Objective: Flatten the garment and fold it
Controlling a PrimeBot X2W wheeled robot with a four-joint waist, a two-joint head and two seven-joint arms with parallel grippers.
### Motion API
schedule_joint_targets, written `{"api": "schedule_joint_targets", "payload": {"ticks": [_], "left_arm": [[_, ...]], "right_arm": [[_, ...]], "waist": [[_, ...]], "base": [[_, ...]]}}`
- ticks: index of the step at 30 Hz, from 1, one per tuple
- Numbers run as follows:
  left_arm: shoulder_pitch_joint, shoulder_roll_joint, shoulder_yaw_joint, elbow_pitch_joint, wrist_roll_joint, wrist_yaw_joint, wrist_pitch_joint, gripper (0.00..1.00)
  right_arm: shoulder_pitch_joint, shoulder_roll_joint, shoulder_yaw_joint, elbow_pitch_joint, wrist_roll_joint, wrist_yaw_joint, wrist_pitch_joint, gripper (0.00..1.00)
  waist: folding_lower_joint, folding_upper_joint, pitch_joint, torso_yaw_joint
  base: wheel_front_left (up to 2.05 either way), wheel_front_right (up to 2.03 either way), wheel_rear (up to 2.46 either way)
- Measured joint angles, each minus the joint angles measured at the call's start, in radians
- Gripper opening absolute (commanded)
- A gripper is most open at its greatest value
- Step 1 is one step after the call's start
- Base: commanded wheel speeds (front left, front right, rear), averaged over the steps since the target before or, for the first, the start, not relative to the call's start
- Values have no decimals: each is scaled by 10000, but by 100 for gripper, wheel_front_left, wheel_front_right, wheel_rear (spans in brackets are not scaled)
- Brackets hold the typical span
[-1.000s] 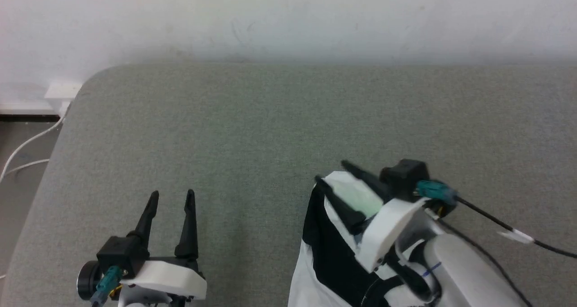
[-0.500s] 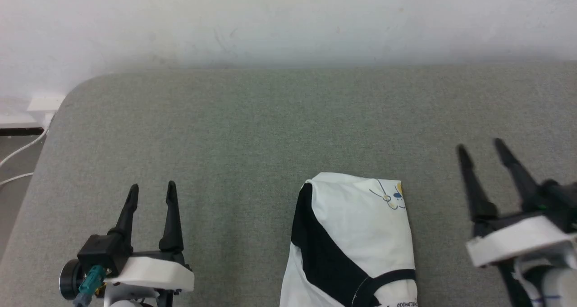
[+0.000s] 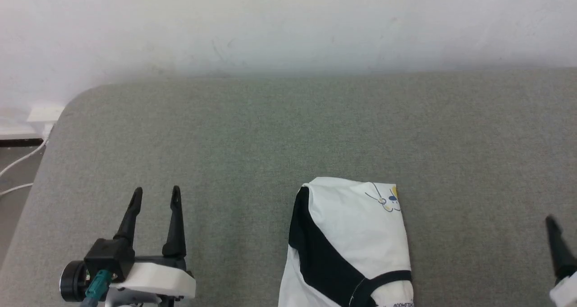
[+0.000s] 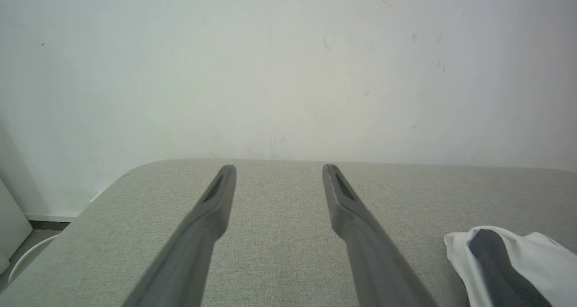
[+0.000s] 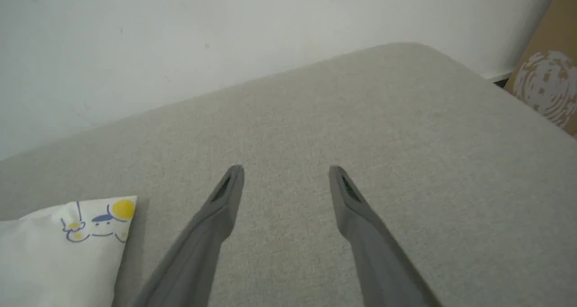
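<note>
The garment lies folded into a narrow bundle on the grey surface, white on top with a black side band and a small printed cartoon near its far corner. It also appears at the lower right of the left wrist view and the lower left of the right wrist view. My left gripper rests at the lower left, open and empty, well left of the garment. In its wrist view its jaws stand apart over bare fabric. One finger of my right gripper shows at the lower right edge. My right gripper is open and empty, right of the garment.
The grey padded surface stretches to a white wall behind. Its rounded left corner drops to the floor, where white cables and a white socket block lie. A brown patterned object stands beyond the right corner.
My right gripper drew back from over the garment's top to the right, nearly leaving the head view. The garment now lies uncovered. The head camera shifted slightly.
</note>
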Motion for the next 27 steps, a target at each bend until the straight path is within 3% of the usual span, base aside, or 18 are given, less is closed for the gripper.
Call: {"api": "schedule_joint_targets", "payload": {"ticks": [4,10,14,20,22,23,27], "left_arm": [[29,2,-75,-27,35,-4,0,100],[92,-27,-197,2,40,-13,0,100],[109,-40,-265,25,40,-13,0,100],[101,-86,-362,77,35,-15,0,100],[86,-100,-399,102,25,-17,0,100],[70,-104,-412,121,25,-17,0,100],[53,-115,-416,171,10,-17,0,100]], "right_arm": [[36,8,12,1175,1542,0,2211,100],[-393,988,293,2591,3906,0,5448,100],[-1014,1097,874,3024,5104,0,5883,100],[-1769,1116,2598,3948,6613,0,5404,100],[-1997,1114,3003,4171,6598,0,5145,28],[-2091,1110,3162,4272,6587,0,5043,0],[-2328,1055,3691,4341,6257,0,4759,0]], "waist": [[0,0,-80,0],[0,0,-142,92],[0,0,-125,174],[0,0,-25,294],[0,0,13,338],[1,1,28,358],[1,0,56,402]], "base": [[0,0,0],[0,0,0],[0,0,0],[0,0,0],[0,0,0],[0,0,0],[0,0,0]]}}
